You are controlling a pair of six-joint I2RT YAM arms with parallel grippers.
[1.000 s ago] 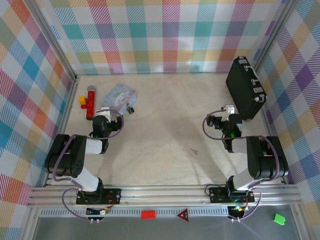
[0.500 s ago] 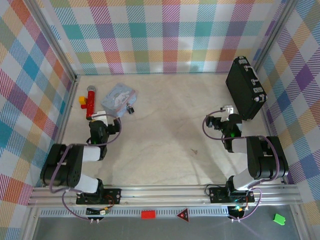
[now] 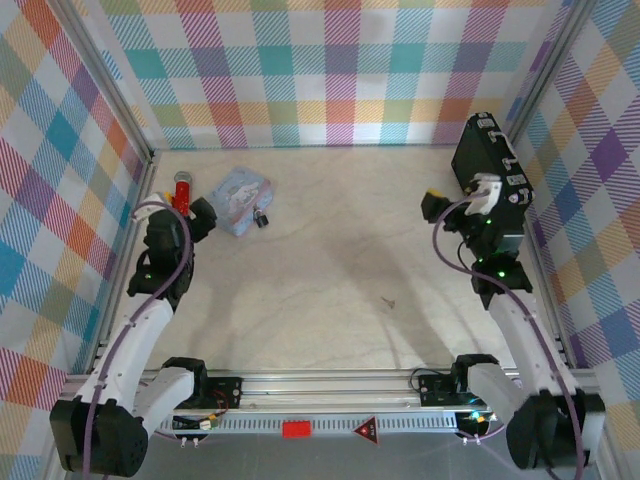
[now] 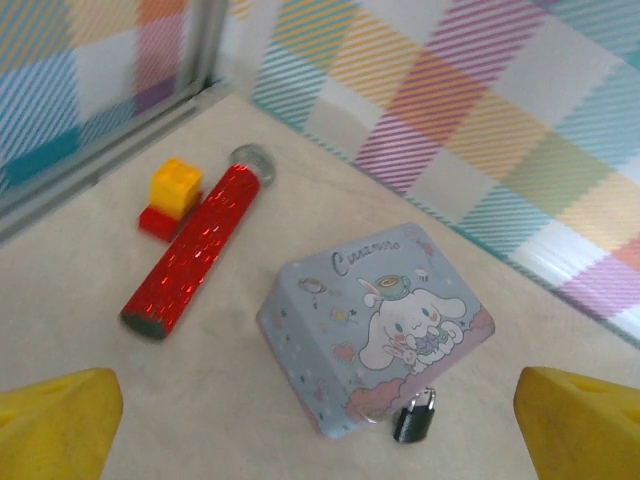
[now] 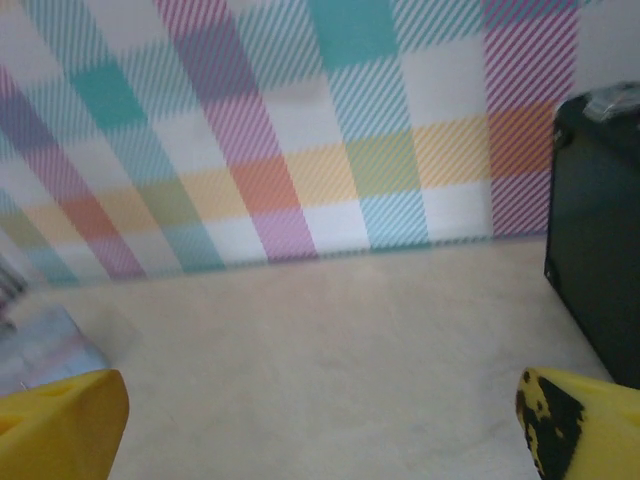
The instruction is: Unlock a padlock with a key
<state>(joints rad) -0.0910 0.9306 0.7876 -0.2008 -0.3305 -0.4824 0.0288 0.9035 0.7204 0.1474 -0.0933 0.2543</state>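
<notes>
The padlock point(image 4: 415, 418), tiny and black with a silvery shackle, stands on the table touching the near corner of the pale blue cartoon box point(image 4: 380, 320); from above the padlock point(image 3: 262, 218) sits just right of the box point(image 3: 240, 195). My left gripper point(image 4: 320, 445) hovers open before them, nothing between its yellow fingers point(image 4: 55, 425); seen from above, the left gripper point(image 3: 192, 214) is left of the box. My right gripper point(image 5: 320, 440) is open and empty near the black case point(image 5: 600, 240). A tiny dark item point(image 3: 388, 301) lies mid-table, too small to identify.
A red glittery tube point(image 4: 195, 250) and a yellow-and-red brick point(image 4: 172, 193) lie by the left wall rail. The big black case point(image 3: 490, 175) leans at the back right, close to the right gripper point(image 3: 440, 205). Plaid walls enclose three sides.
Both arms have unfolded from their tucked poses. The left gripper swung left and back toward the red tube; the right gripper lifted and moved back toward the black case.
</notes>
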